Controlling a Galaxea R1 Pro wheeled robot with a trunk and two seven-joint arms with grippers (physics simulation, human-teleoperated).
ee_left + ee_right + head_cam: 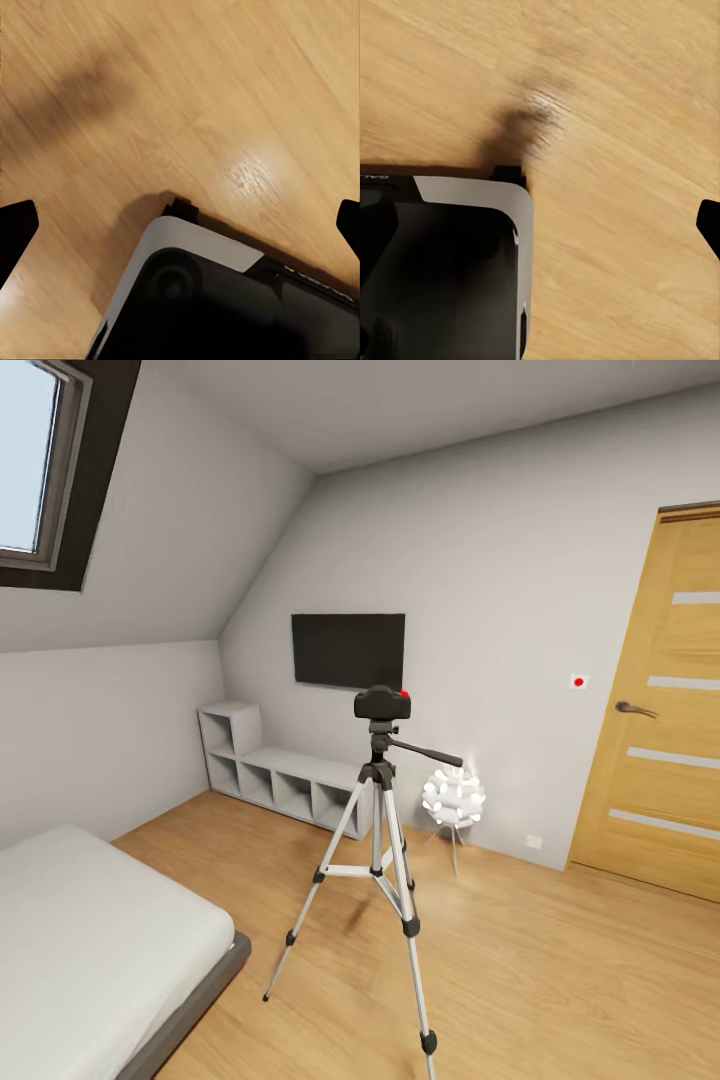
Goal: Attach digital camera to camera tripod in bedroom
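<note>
Black digital camera [382, 703] – red-dotted – tops silver-legged camera tripod [377, 860].

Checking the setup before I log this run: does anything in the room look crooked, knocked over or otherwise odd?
Nothing stands out. The small black digital camera sits level on the silver-legged camera tripod, which stands upright on the wood floor with legs spread. The white ball lamp beyond it also stands upright.

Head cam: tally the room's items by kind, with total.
digital camera: 1
camera tripod: 1
wall TV: 1
ball lamp: 1
shelf unit: 1
bed: 1
door: 1
skylight: 1
Total: 8
</note>
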